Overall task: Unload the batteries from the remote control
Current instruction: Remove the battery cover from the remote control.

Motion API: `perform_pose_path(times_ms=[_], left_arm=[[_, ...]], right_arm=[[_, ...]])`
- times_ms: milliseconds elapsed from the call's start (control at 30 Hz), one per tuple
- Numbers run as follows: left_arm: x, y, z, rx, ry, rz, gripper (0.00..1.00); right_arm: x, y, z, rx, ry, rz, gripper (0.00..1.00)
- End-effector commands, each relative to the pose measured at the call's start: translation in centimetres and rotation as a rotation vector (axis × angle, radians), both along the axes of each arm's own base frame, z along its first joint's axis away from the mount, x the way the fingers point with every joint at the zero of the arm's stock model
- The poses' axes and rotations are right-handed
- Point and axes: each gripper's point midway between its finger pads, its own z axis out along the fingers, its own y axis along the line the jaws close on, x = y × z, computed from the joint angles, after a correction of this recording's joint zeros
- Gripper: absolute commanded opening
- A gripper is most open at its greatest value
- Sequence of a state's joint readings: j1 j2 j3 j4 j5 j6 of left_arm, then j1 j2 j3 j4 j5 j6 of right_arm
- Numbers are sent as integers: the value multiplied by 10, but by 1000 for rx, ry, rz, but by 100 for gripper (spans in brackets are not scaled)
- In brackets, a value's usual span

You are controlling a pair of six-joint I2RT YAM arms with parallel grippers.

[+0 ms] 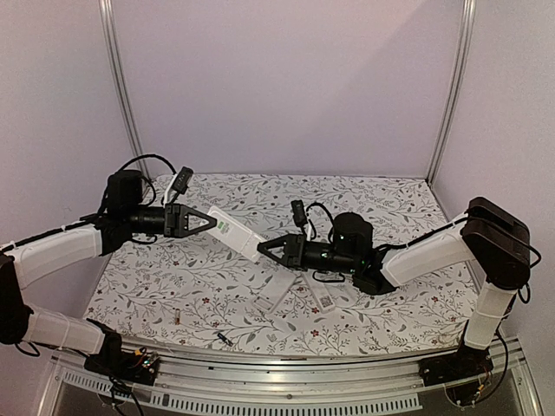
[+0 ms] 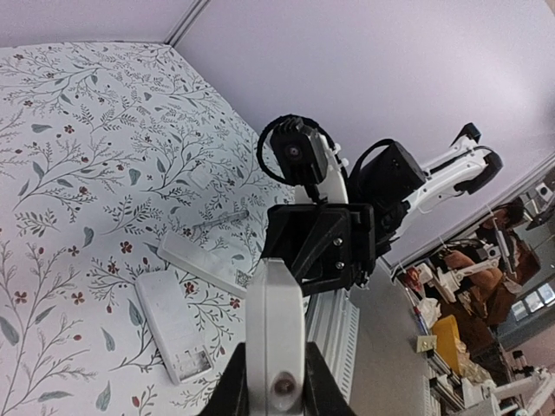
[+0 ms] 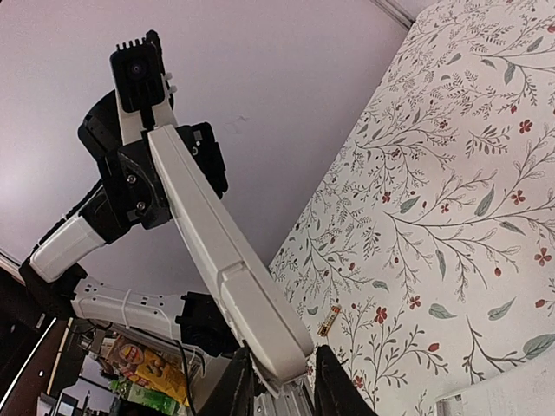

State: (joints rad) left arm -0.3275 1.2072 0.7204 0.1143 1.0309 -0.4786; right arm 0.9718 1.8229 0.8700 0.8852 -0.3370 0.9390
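- The left gripper (image 1: 212,222) is clamped on one end of a slim, smooth white remote (image 1: 236,232); the right gripper (image 1: 263,248) is still part open at the other end.
- A tiny orange battery (image 1: 176,318) and a dark battery (image 1: 224,338) lie on the floral cloth (image 1: 381,199), well below both.

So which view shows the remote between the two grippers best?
Right wrist: the remote shows large along its whole length, from the left gripper down to the right gripper. Top external shows it small, spanning both grippers. Left wrist sees it end-on, strongly foreshortened.
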Motion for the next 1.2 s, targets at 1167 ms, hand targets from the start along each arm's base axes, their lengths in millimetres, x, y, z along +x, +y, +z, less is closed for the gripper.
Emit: perform_pose_path(times_ms=[1167], left_arm=[[2, -4, -5, 24, 3, 0, 0]], right_arm=[[-5, 9, 1, 19, -21, 43, 15]])
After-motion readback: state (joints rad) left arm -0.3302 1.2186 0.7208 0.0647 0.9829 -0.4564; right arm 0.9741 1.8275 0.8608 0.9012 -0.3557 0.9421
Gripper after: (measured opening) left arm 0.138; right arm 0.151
